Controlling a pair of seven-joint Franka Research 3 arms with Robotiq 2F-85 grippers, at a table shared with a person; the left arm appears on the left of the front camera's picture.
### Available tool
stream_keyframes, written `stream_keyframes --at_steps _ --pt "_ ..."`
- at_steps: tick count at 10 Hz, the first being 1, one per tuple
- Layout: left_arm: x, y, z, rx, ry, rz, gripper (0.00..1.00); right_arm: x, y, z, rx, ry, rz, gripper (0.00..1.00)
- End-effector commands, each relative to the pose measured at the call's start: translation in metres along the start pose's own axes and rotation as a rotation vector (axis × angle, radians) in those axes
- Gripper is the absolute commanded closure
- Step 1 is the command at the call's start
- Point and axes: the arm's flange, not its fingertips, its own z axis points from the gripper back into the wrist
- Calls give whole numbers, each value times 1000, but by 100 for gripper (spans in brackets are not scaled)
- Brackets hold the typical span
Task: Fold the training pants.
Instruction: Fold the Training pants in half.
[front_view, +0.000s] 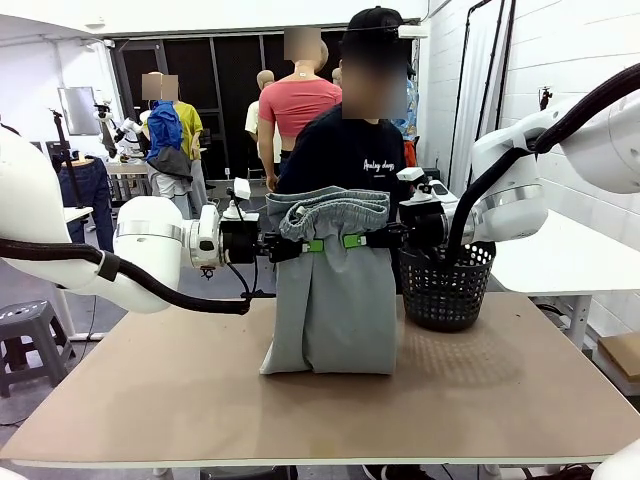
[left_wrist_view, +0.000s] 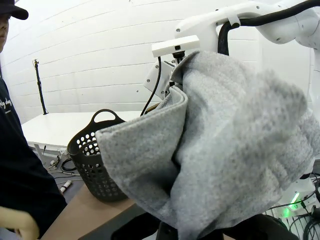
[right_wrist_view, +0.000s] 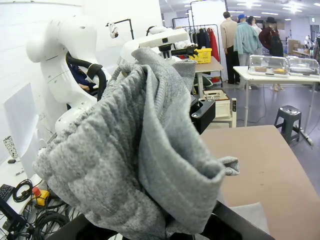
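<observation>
The training pants (front_view: 330, 290) hang limp and soft, light; left tool (front_view: 312, 245) and right tool (front_view: 352, 240) clench the waistband, the best hold.

The pants (front_view: 332, 300) are soft grey jersey cloth, matt, with a fuzzy, slightly pilled nap in the wrist views (left_wrist_view: 235, 150) (right_wrist_view: 135, 165); the gathered waistband at 12 o'clock is ribbed. The basket (front_view: 447, 290) at 3 o'clock of the pants is black perforated plastic, dull sheen. The table (front_view: 200, 400) is smooth, matt brown board. The arms' shells (front_view: 150, 245) are glossy white plastic.
</observation>
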Motion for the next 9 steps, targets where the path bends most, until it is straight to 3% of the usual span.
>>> stream_keyframes --at_steps 1,9 --pt "3 0 0 11 -8 -20 100 0 2 -2 -6 -22 -10 100" --pt "3 0 0 11 -8 -20 100 0 2 -2 -6 -22 -10 100"
